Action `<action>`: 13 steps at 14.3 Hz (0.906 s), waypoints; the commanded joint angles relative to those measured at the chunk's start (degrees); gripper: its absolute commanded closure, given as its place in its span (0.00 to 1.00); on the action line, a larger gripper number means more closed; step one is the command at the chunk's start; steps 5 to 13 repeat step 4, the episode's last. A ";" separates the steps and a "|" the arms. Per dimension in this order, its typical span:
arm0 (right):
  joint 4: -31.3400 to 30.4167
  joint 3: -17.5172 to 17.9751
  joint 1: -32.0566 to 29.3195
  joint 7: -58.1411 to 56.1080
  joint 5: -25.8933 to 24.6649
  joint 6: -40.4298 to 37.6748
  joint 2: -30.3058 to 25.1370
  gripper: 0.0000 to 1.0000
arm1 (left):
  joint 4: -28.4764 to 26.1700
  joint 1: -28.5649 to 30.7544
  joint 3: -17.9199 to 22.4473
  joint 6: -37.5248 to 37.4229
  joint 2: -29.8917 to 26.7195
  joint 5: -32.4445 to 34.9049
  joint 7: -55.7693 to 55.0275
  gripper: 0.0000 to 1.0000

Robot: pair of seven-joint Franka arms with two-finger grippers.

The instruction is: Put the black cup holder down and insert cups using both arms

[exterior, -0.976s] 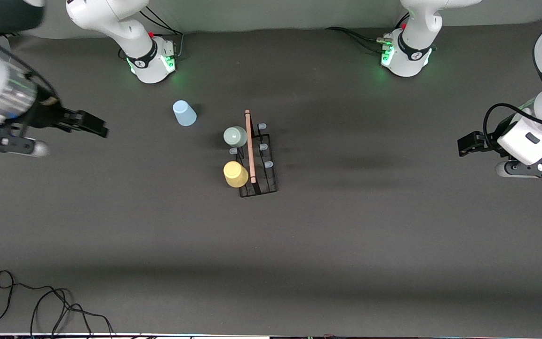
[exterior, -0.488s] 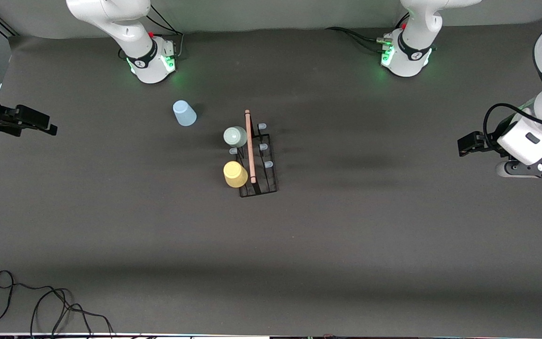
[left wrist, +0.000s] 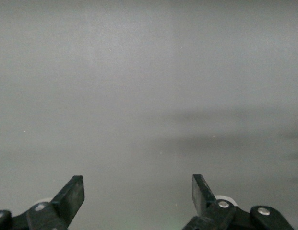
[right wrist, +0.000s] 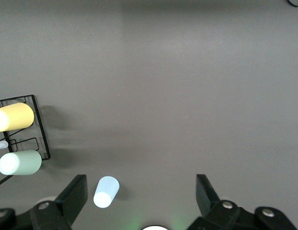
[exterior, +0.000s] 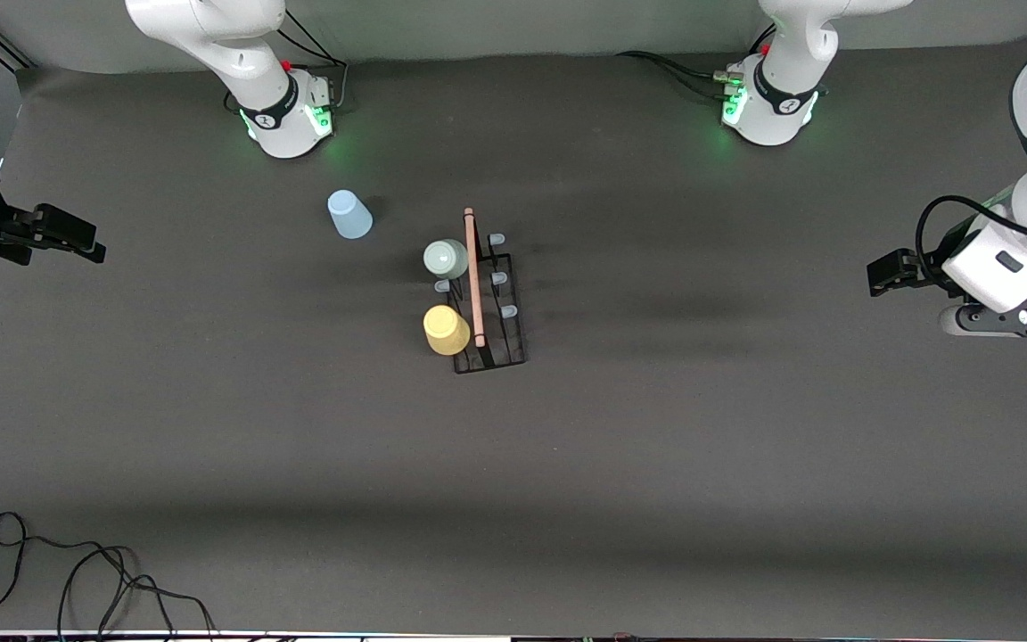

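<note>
The worktop (exterior: 656,464) is dark and mostly bare, and across it the biggest change is mine: my right arm, which a second ago reached in over the worktop at its own end, has swung back out to the edge, so my right gripper (exterior: 77,239) now hangs over the worktop's margin, well apart from everything. Its jaws stand wide open and hold nothing. My left arm has not stirred in that time; my left gripper (exterior: 888,272) waits over the other end of the worktop, jaws also spread wide and empty, with only bare surface under it. The black cup holder (exterior: 487,303) stands upright in the middle, where it stood before, its wooden handle (exterior: 474,276) running along the top. The green cup (exterior: 446,259) and the yellow cup (exterior: 447,330) sit on pegs on the side toward my right arm's end, the yellow one nearer the front camera, with a bare peg tip showing between them. The three pale blue pegs (exterior: 497,279) on the other side are free. The blue cup (exterior: 349,215) still rests on the worktop, apart from the holder, toward my right arm's base. I judge the holder placed and two cups in; the blue one remains, and my right gripper, pulled back, would have to come in again for it.
</note>
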 commanded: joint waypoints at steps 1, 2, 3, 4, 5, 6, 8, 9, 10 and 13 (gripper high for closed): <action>-0.80 -0.05 0.40 -1.70 -1.33 0.65 -0.58 0.00 | -0.97 0.06 0.10 0.16 -1.25 -0.09 0.79 0.00; -0.80 -0.05 0.31 -1.61 -1.33 0.65 -0.58 0.00 | -0.97 0.06 0.10 0.16 -1.25 -0.09 0.79 0.00; -0.80 -0.05 0.31 -1.52 -1.25 0.65 -0.50 0.00 | -0.97 0.06 0.10 0.16 -1.25 -0.09 0.87 0.00; -0.80 -0.13 0.31 -1.52 -1.07 0.65 -0.50 0.00 | -0.97 0.06 0.10 0.16 -1.25 -0.09 0.88 0.00; -0.80 -0.13 0.31 -1.52 -1.07 0.65 -0.50 0.00 | -0.97 0.06 0.10 0.16 -1.25 -0.09 0.88 0.00; -0.80 -0.13 0.31 -1.52 -1.07 0.65 -0.50 0.00 | -0.97 0.06 0.10 0.16 -1.25 -0.09 0.88 0.00; -0.80 -0.13 0.31 -1.52 -1.07 0.65 -0.50 0.00 | -0.97 0.06 0.10 0.16 -1.25 -0.09 0.88 0.00; -0.80 -0.13 0.31 -1.52 -1.07 0.65 -0.50 0.00 | -0.97 0.06 0.10 0.16 -1.25 -0.09 0.88 0.00; -0.80 -0.13 0.31 -1.52 -1.07 0.65 -0.50 0.00 | -0.97 0.06 0.10 0.16 -1.25 -0.09 0.88 0.00; -0.80 -0.13 0.31 -1.52 -1.07 0.65 -0.50 0.00 | -0.97 0.06 0.10 0.16 -1.25 -0.09 0.88 0.00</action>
